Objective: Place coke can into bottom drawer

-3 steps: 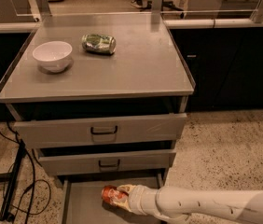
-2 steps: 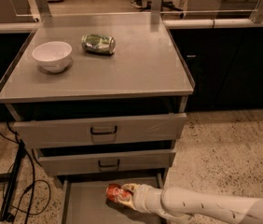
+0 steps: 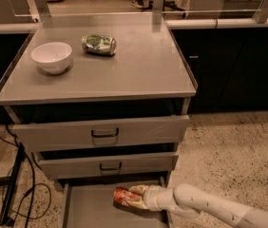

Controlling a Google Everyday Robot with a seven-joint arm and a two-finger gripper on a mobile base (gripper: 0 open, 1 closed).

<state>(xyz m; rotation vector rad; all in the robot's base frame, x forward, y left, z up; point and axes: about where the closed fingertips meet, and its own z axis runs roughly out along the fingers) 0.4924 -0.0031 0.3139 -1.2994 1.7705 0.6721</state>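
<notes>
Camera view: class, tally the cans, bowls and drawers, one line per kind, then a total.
Cans: 2, the coke can held by the tool at the open bottom drawer, and the green can on the cabinet top.
Bowls: 1, the white bowl.
Drawers: 3, top drawer, middle drawer, bottom drawer.
Total: 6.

The grey cabinet top (image 3: 138, 75) carries a white bowl (image 3: 52, 57) at left and a green can (image 3: 99, 44) lying on its side. The gripper (image 3: 135, 197) grips the coke can (image 3: 122, 196) over the bottom drawer (image 3: 91, 213) floor.
</notes>
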